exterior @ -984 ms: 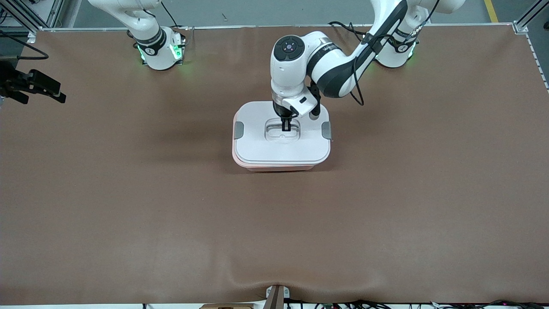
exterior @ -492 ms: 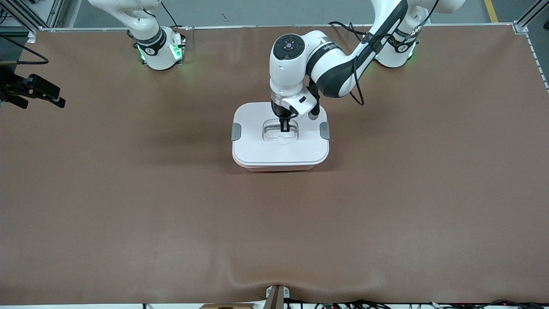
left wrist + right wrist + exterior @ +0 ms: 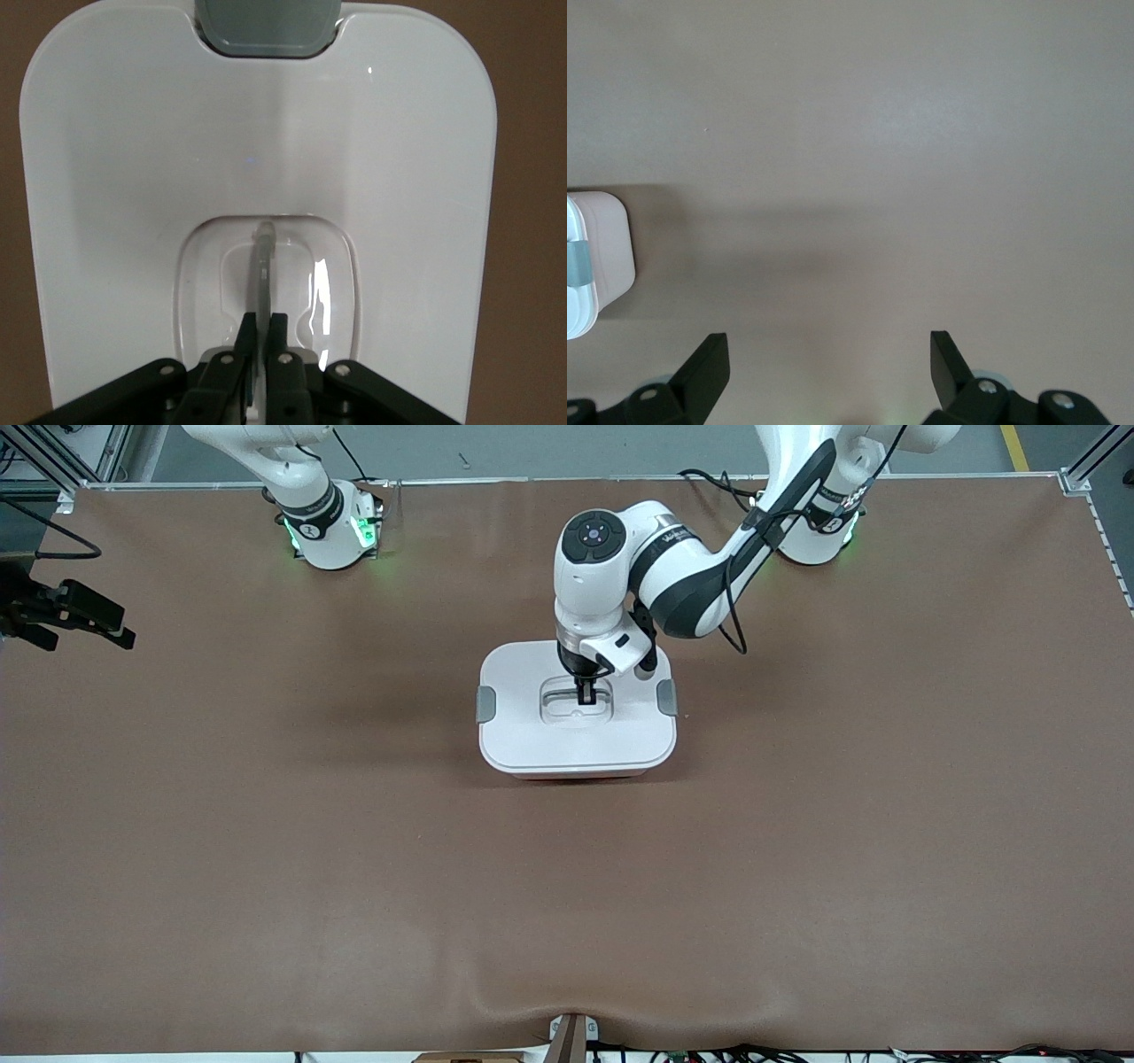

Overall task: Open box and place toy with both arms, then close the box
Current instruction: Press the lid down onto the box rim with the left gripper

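Observation:
The box (image 3: 532,740) stands in the middle of the table with its white lid sitting flat on it; only a thin pink strip of the tub (image 3: 576,776) shows below the lid. Grey clips (image 3: 485,704) sit at both ends. My left gripper (image 3: 585,695) is in the lid's recessed handle, shut on the thin handle rib (image 3: 263,257). My right gripper (image 3: 84,627) waits open and empty over the table's edge at the right arm's end; its wrist view (image 3: 828,341) shows a corner of the box (image 3: 602,252). The toy is out of view.
The brown table mat (image 3: 354,886) lies bare around the box. The two arm bases with green lights (image 3: 332,531) stand along the table's farther edge.
The lid has come down and shifted slightly until it sits square on the tub, hiding the pink rim. My left gripper stayed shut on the handle. The right gripper has barely moved.

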`<action>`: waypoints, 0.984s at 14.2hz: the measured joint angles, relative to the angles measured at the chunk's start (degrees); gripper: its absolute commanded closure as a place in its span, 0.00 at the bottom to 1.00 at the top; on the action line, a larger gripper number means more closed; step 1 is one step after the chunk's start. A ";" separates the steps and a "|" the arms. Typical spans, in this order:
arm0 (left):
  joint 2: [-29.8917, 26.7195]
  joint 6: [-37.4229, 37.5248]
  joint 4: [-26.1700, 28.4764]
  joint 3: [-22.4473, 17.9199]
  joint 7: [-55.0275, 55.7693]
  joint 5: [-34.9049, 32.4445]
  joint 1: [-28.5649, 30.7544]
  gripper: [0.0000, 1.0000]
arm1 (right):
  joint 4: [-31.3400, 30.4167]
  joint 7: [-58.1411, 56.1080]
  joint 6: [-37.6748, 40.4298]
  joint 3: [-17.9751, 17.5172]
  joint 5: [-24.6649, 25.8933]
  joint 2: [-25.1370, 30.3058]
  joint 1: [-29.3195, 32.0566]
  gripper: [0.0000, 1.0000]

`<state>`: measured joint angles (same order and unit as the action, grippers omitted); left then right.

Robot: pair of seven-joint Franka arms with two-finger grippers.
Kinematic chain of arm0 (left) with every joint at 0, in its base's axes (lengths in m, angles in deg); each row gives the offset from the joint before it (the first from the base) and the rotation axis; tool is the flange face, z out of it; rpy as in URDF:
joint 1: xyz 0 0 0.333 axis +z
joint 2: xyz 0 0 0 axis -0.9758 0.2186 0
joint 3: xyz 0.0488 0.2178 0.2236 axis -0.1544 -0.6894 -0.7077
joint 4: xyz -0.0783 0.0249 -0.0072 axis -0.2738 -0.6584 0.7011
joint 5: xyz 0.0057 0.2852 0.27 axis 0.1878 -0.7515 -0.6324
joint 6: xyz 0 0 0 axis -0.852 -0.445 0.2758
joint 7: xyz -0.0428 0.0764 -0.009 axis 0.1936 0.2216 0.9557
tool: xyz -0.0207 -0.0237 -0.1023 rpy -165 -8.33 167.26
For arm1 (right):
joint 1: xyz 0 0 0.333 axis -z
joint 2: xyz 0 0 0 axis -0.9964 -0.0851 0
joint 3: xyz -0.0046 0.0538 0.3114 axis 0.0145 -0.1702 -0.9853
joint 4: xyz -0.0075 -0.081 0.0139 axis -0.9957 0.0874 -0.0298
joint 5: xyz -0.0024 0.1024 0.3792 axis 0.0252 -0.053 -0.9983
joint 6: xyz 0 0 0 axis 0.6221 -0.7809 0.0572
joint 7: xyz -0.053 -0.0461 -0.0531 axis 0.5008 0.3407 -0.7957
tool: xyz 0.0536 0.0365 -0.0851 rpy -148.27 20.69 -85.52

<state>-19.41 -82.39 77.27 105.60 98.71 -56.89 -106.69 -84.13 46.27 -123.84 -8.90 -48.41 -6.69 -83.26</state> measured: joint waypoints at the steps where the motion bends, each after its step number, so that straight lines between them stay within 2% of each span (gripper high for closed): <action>1: 0.01 0.02 -0.02 0.00 0.20 0.00 0.00 1.00 | 0.11 0.00 0.01 -0.16 0.00 0.00 -0.03 0.00; 8: 0.55 0.08 -0.23 0.19 4.53 -3.40 -0.60 1.00 | 0.15 -0.03 -0.02 -0.34 0.00 -0.02 -0.04 0.00; 9: 0.55 0.09 -0.30 0.18 4.53 -3.45 -0.60 0.87 | 0.16 -0.05 -0.04 -0.37 0.00 -0.02 -0.05 0.00; 10: 0.55 0.09 -0.50 0.14 4.53 -3.59 -0.57 0.63 | 0.17 -0.06 -0.05 -0.40 0.00 -0.02 -0.05 0.00; 11: 0.57 0.09 -0.85 0.02 4.50 -3.88 -0.52 0.01 | 0.19 -0.06 -0.05 -0.44 0.00 -0.02 -0.06 0.00; 14: 0.60 1.33 -2.44 -0.26 3.96 -4.14 -0.44 0.00 | 0.25 -0.07 -0.07 -0.52 0.00 -0.02 -0.06 0.00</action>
<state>-18.81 -81.06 74.82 105.34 102.67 -61.03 -107.13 -83.89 46.20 -123.91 -9.42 -48.41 -6.71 -83.33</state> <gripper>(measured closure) 0.744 0.000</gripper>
